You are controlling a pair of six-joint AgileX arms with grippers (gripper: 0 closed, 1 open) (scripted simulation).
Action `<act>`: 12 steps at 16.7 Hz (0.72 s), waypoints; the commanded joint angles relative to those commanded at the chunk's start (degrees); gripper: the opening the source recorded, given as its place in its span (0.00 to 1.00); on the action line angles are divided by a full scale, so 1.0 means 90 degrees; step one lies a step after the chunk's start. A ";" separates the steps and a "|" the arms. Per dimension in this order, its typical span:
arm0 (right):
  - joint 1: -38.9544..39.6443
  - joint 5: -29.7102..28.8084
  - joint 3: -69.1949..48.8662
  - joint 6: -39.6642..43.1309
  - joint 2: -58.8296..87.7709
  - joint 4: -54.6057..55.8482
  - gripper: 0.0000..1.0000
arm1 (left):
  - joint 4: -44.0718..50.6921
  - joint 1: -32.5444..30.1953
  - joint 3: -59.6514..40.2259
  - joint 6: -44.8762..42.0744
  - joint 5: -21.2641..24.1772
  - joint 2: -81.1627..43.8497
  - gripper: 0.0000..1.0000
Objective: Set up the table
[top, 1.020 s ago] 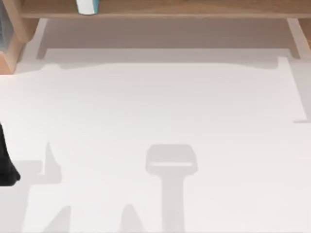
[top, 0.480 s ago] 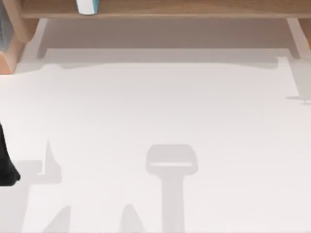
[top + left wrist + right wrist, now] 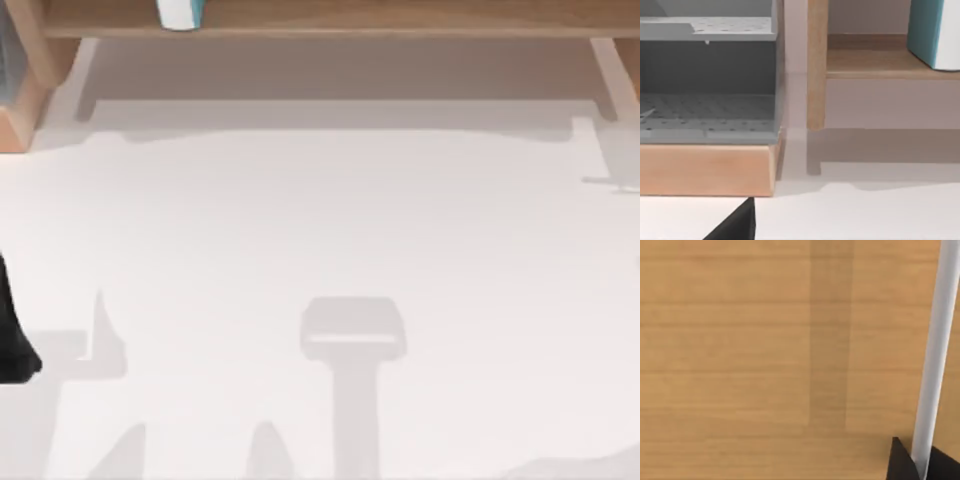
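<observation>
A: Table first, where is it?

B: Broad white top, spread out in front of the wooden shelf and running under the shelf's legs. Bare apart from grey shadows.

A: Anything on the shelf?

B: 1 teal-and-white container, upright on the shelf board, toward the shelf's left end. Beside the shelf's left post there is a grey perforated rack on a light wood base.

A: Left arm?

B: Left arm sits at the table's left edge, well in front of the shelf. The left gripper hangs low over the table, facing the shelf's left post and the rack. Open or closed, cannot tell.

A: Right claw?

B: Right gripper is up close to a wood panel, the same light-brown grain as the shelf. Its 2 black fingers are closed to a narrow gap on a thin white strip, 1 finger on each side. The strip runs straight out from the grip across the wood.

A: What is the strip?

B: Cannot tell, it is seen edge-on.
</observation>
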State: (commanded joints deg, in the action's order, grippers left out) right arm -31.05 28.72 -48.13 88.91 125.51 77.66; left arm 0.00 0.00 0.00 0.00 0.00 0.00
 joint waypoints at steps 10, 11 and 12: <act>0.0306 -0.0326 -0.0949 -0.0001 0.0417 -0.0605 0.00 | 0.0000 0.0000 0.0000 0.0000 0.0000 0.0000 1.00; 0.0346 -0.0358 -0.1105 0.0005 0.0496 -0.0687 0.00 | 0.0000 0.0000 0.0000 0.0000 0.0000 0.0000 1.00; 0.0391 -0.0407 -0.1325 0.0006 0.0590 -0.0795 0.00 | 0.0000 0.0000 0.0000 0.0000 0.0000 0.0000 1.00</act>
State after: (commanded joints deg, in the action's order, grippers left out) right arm -27.53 25.06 -60.05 88.97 130.82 70.51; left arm 0.00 0.00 0.00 0.00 0.00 0.00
